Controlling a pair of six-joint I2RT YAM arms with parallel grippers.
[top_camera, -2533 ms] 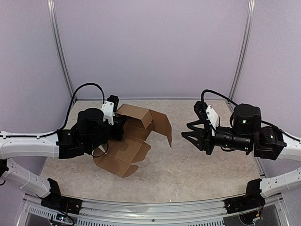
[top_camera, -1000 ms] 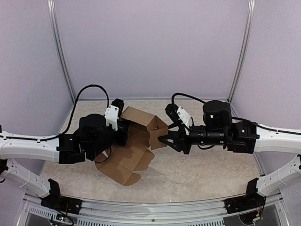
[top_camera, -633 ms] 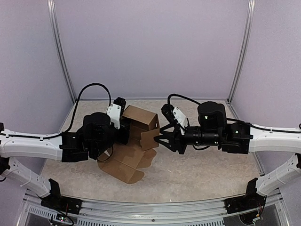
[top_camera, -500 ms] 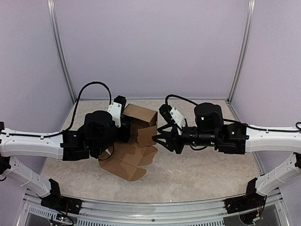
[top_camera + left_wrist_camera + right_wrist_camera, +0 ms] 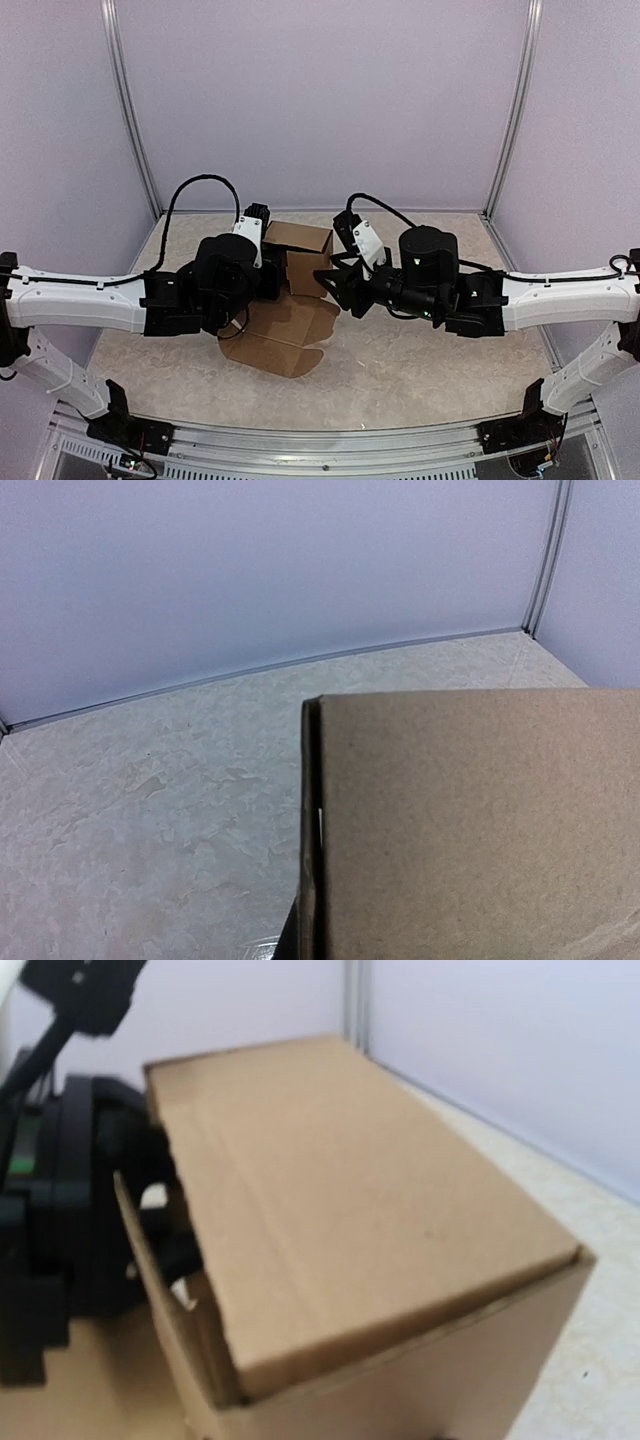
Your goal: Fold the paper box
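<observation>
The paper box [image 5: 305, 240] is brown cardboard, half raised at the table's middle, with its lower flaps [image 5: 280, 335] lying flat toward the front. My left gripper [image 5: 270, 275] is shut on the box's left wall. Its fingers are hidden in the left wrist view, where a cardboard panel [image 5: 480, 820] fills the lower right. My right gripper [image 5: 330, 285] stands open against the box's right side flap, pressing it in. In the right wrist view the box [image 5: 340, 1210] looms very close, its top panel and front side meeting at a corner. The left arm's black body [image 5: 60, 1210] sits to the left of the box.
Pale walls enclose the speckled table [image 5: 430, 350] at the back and both sides, with metal posts [image 5: 130, 110] in the corners. A metal rail [image 5: 320, 440] runs along the near edge.
My right gripper has travelled left and swung the box's right flap shut against its side. The left arm has shifted slightly right with the box, which now looks squarer.
</observation>
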